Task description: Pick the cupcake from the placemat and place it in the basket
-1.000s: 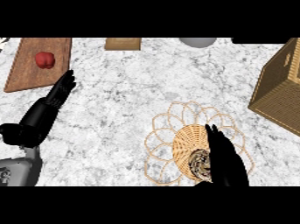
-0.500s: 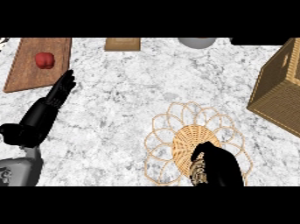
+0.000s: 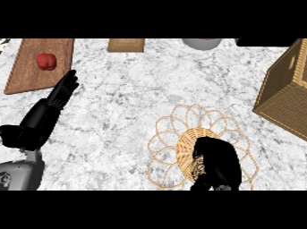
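Now the right hand (image 3: 216, 163) sits over the woven placemat (image 3: 175, 125), fingers curled round the cupcake (image 3: 198, 167); only a pale patterned sliver shows. Left hand (image 3: 47, 112) rests well left of the placemat, fingers straight.

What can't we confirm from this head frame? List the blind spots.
- Cupcake: mostly hidden under the right hand, curled over the woven placemat; only a patterned sliver shows by its fingers.
- Basket: cut off by the right edge, so its inside is unseen.
- Grey object and tan object: cropped by the top edge, identity unclear.
- Left hand: open, resting; nothing hidden.
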Controlling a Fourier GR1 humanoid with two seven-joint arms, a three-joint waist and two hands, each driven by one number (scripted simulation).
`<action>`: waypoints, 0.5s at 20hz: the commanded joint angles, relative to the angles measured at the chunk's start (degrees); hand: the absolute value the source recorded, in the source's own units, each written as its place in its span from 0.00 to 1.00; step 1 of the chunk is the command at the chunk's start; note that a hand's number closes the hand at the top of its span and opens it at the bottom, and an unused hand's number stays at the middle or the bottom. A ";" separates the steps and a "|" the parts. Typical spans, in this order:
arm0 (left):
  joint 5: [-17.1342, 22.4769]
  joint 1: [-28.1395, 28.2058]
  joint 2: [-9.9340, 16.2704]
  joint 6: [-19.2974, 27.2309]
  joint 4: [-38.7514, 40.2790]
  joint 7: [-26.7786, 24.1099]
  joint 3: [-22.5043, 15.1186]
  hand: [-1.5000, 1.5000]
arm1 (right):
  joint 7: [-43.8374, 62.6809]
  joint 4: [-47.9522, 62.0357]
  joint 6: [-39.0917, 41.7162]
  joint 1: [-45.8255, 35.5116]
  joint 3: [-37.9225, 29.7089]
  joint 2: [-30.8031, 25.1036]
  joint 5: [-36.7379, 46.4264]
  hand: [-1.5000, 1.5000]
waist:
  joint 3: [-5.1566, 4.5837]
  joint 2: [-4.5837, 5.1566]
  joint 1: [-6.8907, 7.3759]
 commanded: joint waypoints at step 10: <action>-2.19 -0.94 -0.70 0.34 2.56 -2.18 0.31 0.50 | 2.46 -5.84 -7.82 -3.07 1.33 2.72 -2.99 1.00 | 0.53 0.62 -0.23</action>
